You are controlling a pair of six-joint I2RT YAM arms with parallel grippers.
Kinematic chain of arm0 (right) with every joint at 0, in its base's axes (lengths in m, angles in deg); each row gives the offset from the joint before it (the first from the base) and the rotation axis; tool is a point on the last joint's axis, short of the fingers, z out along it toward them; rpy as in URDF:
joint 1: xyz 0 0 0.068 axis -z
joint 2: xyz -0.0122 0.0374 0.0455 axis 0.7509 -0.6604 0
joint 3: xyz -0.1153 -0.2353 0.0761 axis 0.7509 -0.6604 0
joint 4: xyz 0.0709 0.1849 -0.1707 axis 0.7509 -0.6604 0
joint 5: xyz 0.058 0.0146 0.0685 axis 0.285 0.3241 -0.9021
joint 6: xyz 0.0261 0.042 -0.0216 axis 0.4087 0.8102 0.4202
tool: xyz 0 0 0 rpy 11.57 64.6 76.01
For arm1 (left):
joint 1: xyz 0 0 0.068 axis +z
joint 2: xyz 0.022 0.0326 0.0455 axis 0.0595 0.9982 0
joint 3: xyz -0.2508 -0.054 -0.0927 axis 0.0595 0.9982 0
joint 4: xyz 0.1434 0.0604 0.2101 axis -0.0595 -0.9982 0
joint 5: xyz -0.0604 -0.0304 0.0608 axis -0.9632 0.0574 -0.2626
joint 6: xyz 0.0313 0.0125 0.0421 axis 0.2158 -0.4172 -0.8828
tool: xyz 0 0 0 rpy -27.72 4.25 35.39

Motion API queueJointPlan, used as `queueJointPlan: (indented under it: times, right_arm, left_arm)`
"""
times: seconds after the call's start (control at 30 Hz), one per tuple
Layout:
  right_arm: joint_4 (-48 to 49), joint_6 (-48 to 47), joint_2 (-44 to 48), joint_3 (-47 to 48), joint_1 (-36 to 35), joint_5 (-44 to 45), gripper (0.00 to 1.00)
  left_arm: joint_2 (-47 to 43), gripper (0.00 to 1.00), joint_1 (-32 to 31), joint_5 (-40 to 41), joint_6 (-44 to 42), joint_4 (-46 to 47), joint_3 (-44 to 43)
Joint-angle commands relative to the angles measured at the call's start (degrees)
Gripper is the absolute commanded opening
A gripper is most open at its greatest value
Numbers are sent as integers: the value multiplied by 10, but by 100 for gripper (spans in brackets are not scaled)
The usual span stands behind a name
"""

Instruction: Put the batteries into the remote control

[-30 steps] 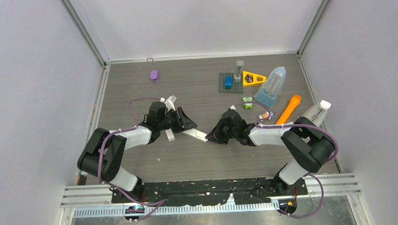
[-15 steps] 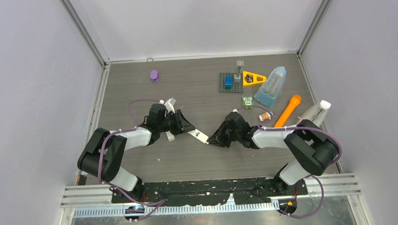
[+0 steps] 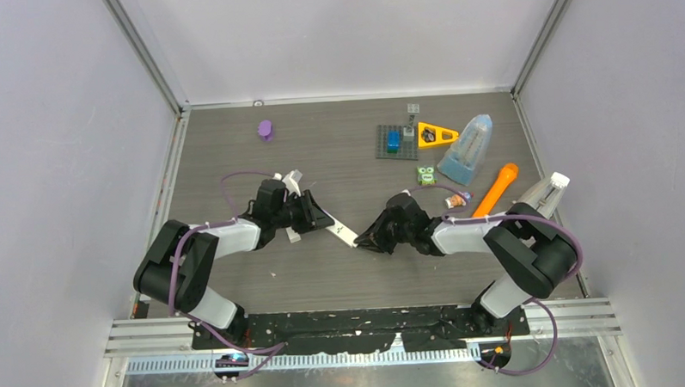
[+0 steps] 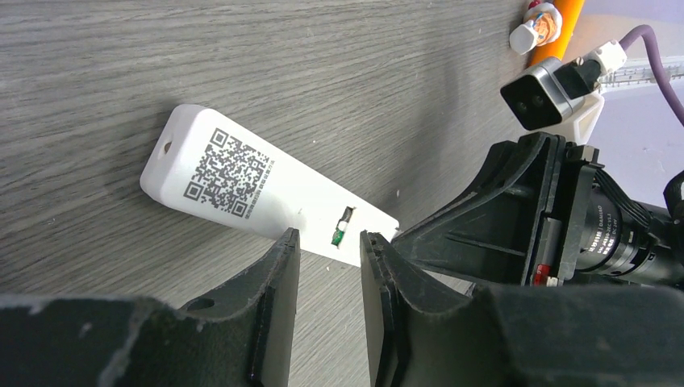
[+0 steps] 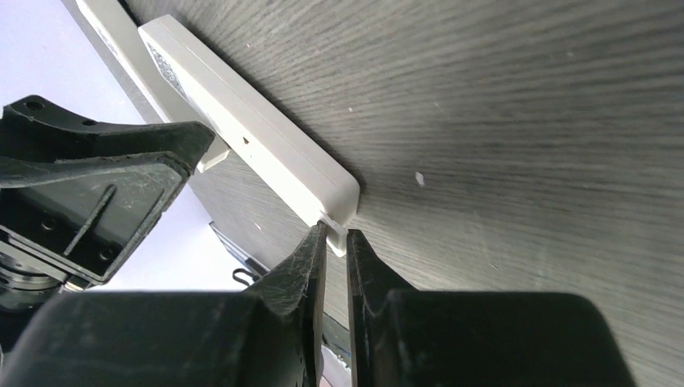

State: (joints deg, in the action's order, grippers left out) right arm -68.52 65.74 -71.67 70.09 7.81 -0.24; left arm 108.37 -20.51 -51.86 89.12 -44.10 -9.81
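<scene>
The remote control (image 3: 341, 234) is lying on the counter (image 3: 338, 151) near its middle, with the left fingers (image 4: 284, 266) sitting over its left part and the right fingers (image 5: 310, 250) touching its right end. A carrot-shaped toy (image 3: 496, 189) is lying behind, further right.

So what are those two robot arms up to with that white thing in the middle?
Both are working on a white remote in the middle of the table, its printed code label showing. The right pincer is pinched shut on the tip of one end. The left pincer sits right beside it over the remote, fingers apart. Nothing is going into the remote at this moment.
</scene>
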Motion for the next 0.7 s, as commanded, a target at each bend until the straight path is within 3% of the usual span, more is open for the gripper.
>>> queueJointPlan:
  times: [0.0,0.43,0.67]
  right_arm:
    - [-30,9,-37,12,-5,6,5]
    - [-61,9,-69,44,-5,31,11]
    - [-89,2,-73,49,-10,54,28]
  left_arm:
    - [1,34,1,7,-9,3,0]
    - [-1,34,1,2,-10,-1,-11]
    - [-12,34,1,-2,-12,-7,-35]
